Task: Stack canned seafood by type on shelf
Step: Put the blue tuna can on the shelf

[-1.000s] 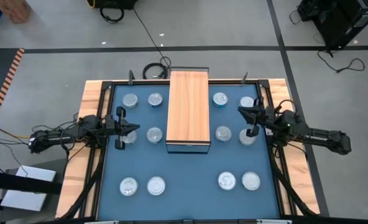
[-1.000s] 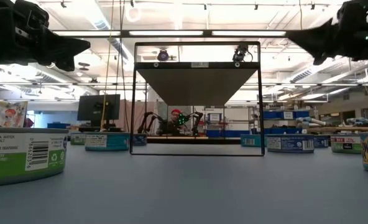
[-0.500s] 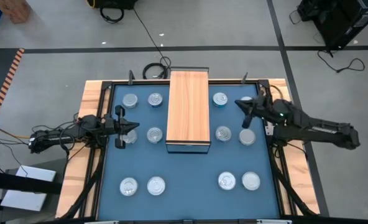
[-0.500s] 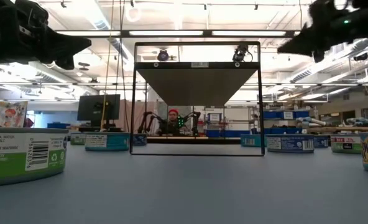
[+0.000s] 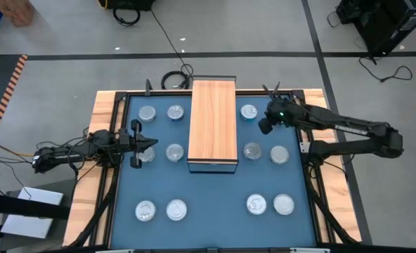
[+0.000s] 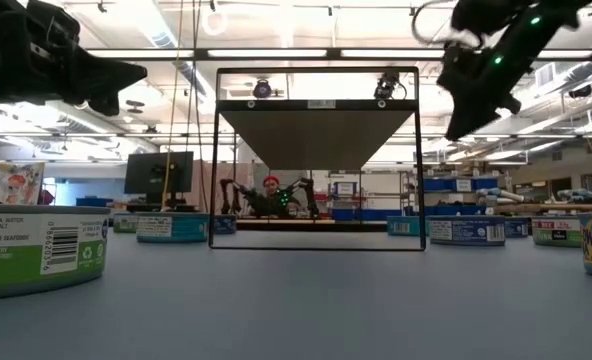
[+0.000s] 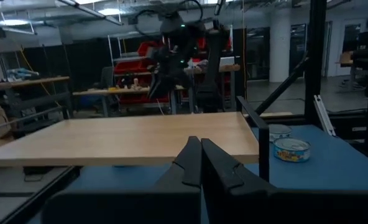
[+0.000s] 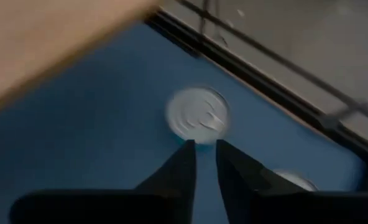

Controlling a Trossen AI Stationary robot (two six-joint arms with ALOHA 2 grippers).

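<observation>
High view is showing the shelf [image 5: 212, 124] lying bare, every tin [image 5: 249, 112] sitting on the counter; right gripper [image 5: 265, 126], jaws slightly spread, is hovering near one; left gripper [image 5: 139, 144] is waiting, jaws pressed together

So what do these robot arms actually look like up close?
Both are dark, slim, jointed arms. The left arm trails loose black cables; the right arm shows a small green light near its wrist. Each ends in two black, tapered, wedge-shaped fingers.
</observation>
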